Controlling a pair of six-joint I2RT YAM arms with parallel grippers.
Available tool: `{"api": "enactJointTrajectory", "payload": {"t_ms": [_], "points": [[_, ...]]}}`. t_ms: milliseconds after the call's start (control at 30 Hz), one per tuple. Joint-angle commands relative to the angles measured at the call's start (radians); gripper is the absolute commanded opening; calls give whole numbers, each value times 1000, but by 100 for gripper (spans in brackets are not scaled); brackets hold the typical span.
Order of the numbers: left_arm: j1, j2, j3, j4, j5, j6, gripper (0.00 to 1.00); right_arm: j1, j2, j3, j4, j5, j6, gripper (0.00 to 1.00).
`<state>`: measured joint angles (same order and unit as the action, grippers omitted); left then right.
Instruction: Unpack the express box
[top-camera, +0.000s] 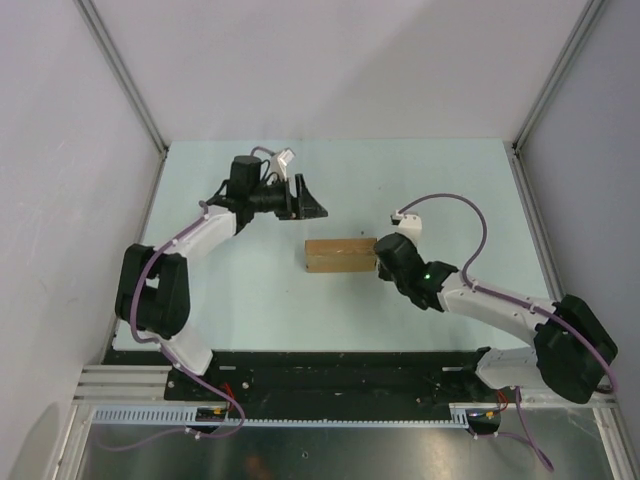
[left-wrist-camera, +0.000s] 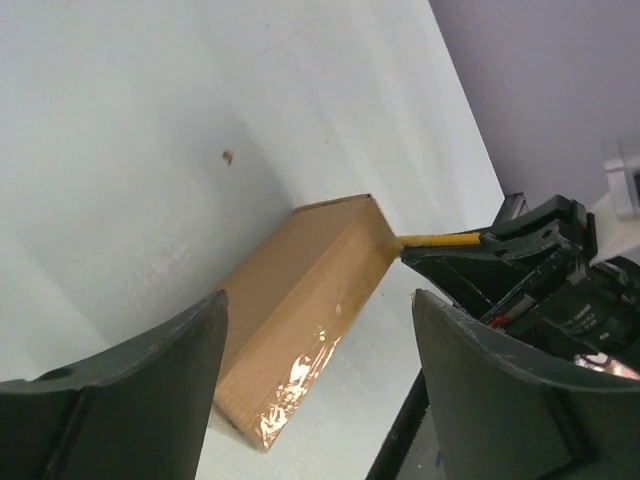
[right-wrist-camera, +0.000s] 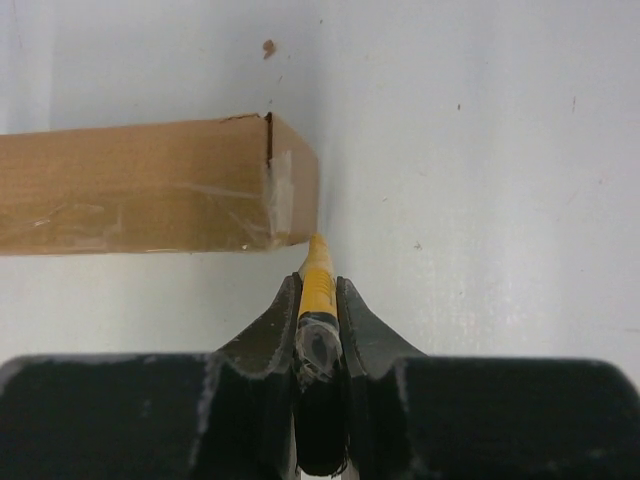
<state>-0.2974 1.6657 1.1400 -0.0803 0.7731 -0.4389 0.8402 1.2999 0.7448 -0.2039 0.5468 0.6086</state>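
Pale walls stand around a light blue-green table (top-camera: 250, 290). The express box (top-camera: 338, 255) lies flat near the middle of the table, between the two arms. It is brown and plain.

The right end effector (top-camera: 380, 250) is at the right end of the box. It is closed tight on a thin yellow knife (right-wrist-camera: 318, 285). The tip of the knife is right at the low corner of the box, and it looks like it touches the box there. Clear tape (right-wrist-camera: 278, 195) runs over that end.

The left end effector (top-camera: 308, 198) is on the far side of the box and a little to the left. It is open, with its two fingers wide apart. Nothing is between them, and it does not touch the box.

I think the job is only at the start. The box is shut, and its flap lies flat. I see no cut in the tape, but the knife hides part of that spot. Nothing from inside the box is out on the table.

What is left is most of the work. The tape has to be cut, the flap has to be lifted, and the things inside have to come out. The left arm may need to hold the box so it does not slide away from the knife.
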Motion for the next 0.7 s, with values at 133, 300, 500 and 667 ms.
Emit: {"api": "enactJointTrajectory", "payload": {"t_ms": [133,300,500,667], "points": [[-161,-81,75,24,-170,204,98,-67,-227,-51,-130,-96,8,0],[-244,-42,99,-35,-256,322,100,-136,-362,-62,-213,-50,33,0],[-359,75,285,-286,-452,665,100,-260,-407,-73,-180,-134,26,0],[-391,114,271,-335,-414,747,100,-323,-386,-74,-150,-222,-18,0]]}}
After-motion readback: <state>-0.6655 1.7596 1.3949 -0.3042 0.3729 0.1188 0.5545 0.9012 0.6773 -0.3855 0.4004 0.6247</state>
